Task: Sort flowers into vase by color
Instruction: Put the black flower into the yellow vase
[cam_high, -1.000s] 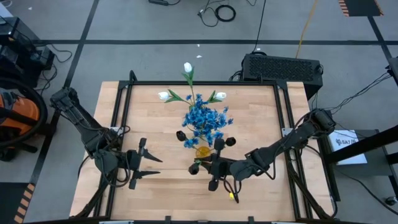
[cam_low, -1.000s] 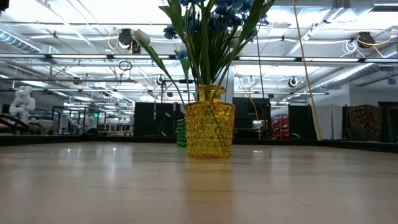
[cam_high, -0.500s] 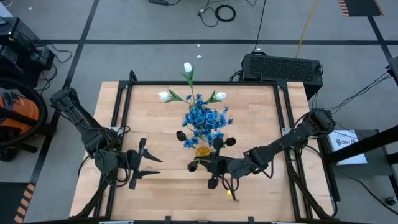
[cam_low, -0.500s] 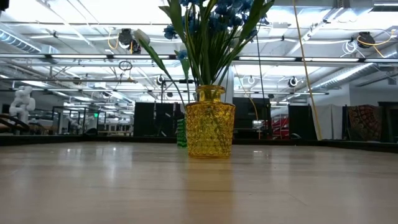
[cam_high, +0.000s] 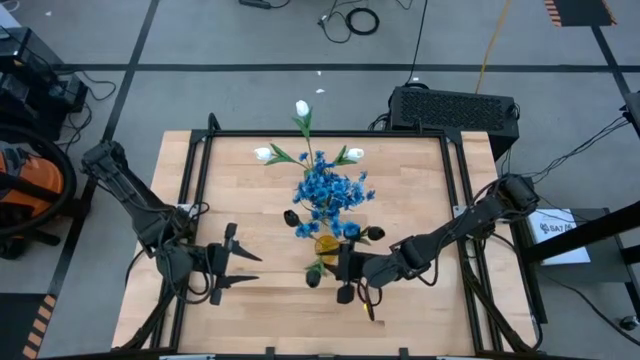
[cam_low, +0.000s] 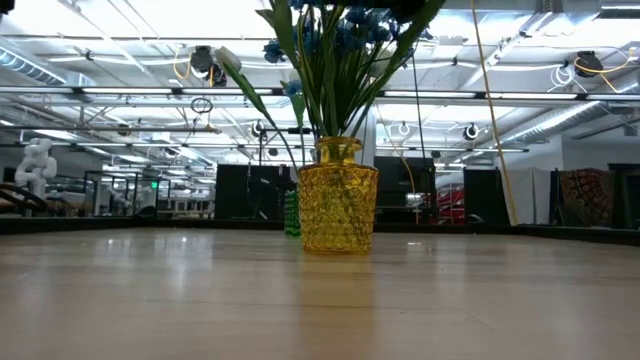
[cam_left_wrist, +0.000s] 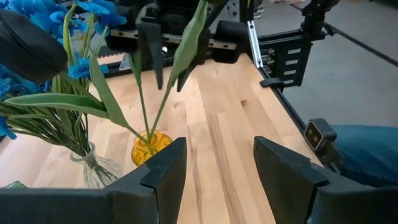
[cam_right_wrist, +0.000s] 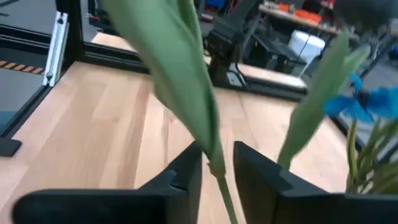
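Observation:
A yellow glass vase (cam_high: 327, 243) (cam_low: 338, 195) stands mid-table. A clear glass vase (cam_left_wrist: 93, 163) stands right behind it. Over them spread bright-blue clusters (cam_high: 330, 190), white tulips (cam_high: 302, 108) and dark buds (cam_high: 296, 222); their stems stick into the vases. My right gripper (cam_high: 330, 266) (cam_right_wrist: 216, 169) hovers just near of the yellow vase and is opening around a green leafy stem, whose bloom I cannot make out. My left gripper (cam_high: 242, 266) (cam_left_wrist: 217, 177) waits open over bare wood to the left of the vases. My right gripper has a thin green stem (cam_right_wrist: 213, 158) loose between its two parted fingers, just below a long leaf (cam_right_wrist: 180, 74). The fingers slant down from the table's right side and lie across the stem. The stem runs down into the yellow vase's mouth (cam_left_wrist: 148, 142).
A black rail frame (cam_high: 200, 150) edges the wooden table. Bare wood lies to the left of the vases and along the near edge (cam_low: 320, 300). A black box (cam_high: 455, 105) sits beyond the far right corner. The spreading leaves and blooms crowd the space above the vases.
My right gripper has crept slightly toward the table's left, closer over the yellow vase, and has begun to open around the stem. A dark shape has come into the top of the low view among the blue blooms.

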